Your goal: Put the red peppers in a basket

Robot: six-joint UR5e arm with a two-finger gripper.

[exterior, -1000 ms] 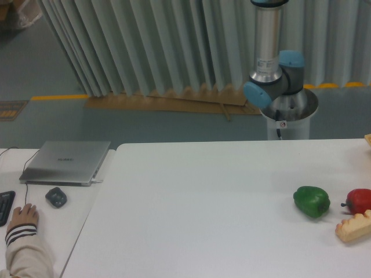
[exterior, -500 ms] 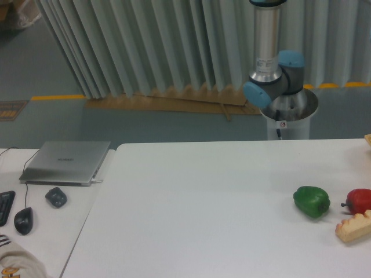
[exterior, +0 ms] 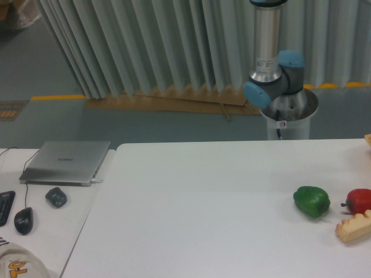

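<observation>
Your red pepper (exterior: 360, 201) sits at the far right edge of the desk (exterior: 208, 197), partly cut off by the frame, with the green pepper (exterior: 312, 201) just beside it and the tan bread-like piece (exterior: 354, 226) just in front, seemingly touching it. That crowding probably means you need a descent from above rather than a sideways approach. Only the arm's base and upright column (exterior: 271, 52) show behind the desk; the end effector is out of view, so you cannot tell how it stands. No basket is clearly visible, only a sliver of something tan (exterior: 367, 138) at the right edge, so the drop-off point stays unknown.
</observation>
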